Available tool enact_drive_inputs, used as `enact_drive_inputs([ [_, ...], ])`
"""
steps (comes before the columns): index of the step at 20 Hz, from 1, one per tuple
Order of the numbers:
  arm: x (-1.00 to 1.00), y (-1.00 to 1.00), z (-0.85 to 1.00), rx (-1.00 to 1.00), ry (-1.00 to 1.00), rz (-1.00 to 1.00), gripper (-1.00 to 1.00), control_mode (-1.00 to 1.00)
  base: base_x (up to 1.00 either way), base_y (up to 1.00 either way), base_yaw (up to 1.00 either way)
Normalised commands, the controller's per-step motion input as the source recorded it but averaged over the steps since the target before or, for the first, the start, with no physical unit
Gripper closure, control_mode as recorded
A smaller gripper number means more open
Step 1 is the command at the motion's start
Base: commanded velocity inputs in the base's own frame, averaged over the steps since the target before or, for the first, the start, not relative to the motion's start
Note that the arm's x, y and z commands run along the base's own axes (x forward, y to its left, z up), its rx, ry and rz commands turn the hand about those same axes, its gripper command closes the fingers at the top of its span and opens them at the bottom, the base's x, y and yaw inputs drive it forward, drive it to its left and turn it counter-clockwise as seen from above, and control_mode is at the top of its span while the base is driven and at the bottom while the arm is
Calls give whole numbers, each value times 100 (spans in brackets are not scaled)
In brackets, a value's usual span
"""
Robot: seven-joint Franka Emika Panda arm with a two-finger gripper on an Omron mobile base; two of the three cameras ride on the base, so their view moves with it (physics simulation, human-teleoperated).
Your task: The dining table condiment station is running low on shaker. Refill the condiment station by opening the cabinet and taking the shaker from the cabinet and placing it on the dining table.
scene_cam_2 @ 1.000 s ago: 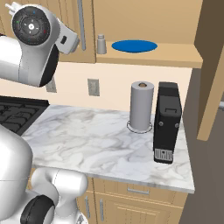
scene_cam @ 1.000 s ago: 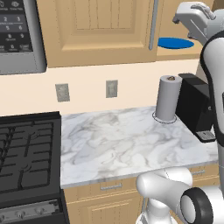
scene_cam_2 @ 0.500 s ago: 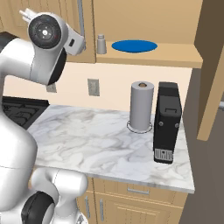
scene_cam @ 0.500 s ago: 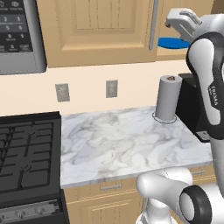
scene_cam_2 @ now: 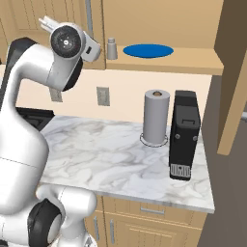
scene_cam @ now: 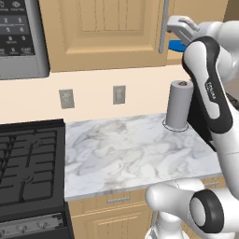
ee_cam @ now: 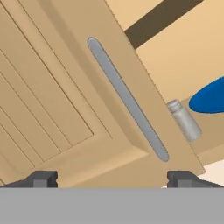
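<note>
The shaker [scene_cam_2: 112, 49] is a small grey cylinder with a paler cap, upright on the open shelf of the light-wood cabinet [scene_cam_2: 193, 60], just right of the closed left door. It also shows in the hand view, the shaker [ee_cam: 184, 120] lying right of that door's long silver handle [ee_cam: 127, 98]. My gripper [ee_cam: 113, 178] is open with nothing between its fingertips, and it faces the closed door [ee_cam: 52, 96]. From the left base view the gripper [scene_cam: 176, 24] hangs just right of the handle [scene_cam: 161, 28]. The dining table is out of view.
A blue plate [scene_cam_2: 148, 50] lies on the shelf right of the shaker. The cabinet's right door [scene_cam_2: 235, 72] stands swung open. Below, a grey paper roll [scene_cam_2: 156, 116] and a black machine [scene_cam_2: 184, 135] stand on the marble counter [scene_cam: 126, 149]. A stove [scene_cam: 28, 163] and a microwave [scene_cam: 18, 37] are on the left.
The hand has moved forward toward the cabinet, closing on the left door's handle. The jaws stayed open. Shaker, plate and doors have not moved.
</note>
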Motion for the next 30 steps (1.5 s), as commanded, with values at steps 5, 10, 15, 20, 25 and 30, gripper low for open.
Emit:
enact_drive_inputs([
  [5,57,-3,-1,0,0,0,-100,-100,0,0,0],
  [10,60,0,0,0,0,0,-100,-100,0,0,0],
  [15,63,0,0,0,0,0,-100,-100,0,0,0],
  [20,61,-7,-1,0,0,0,-100,-100,0,0,0],
  [25,64,-4,-4,0,1,0,-100,-100,0,0,0],
  [30,66,0,-8,0,1,0,-100,-100,0,0,0],
])
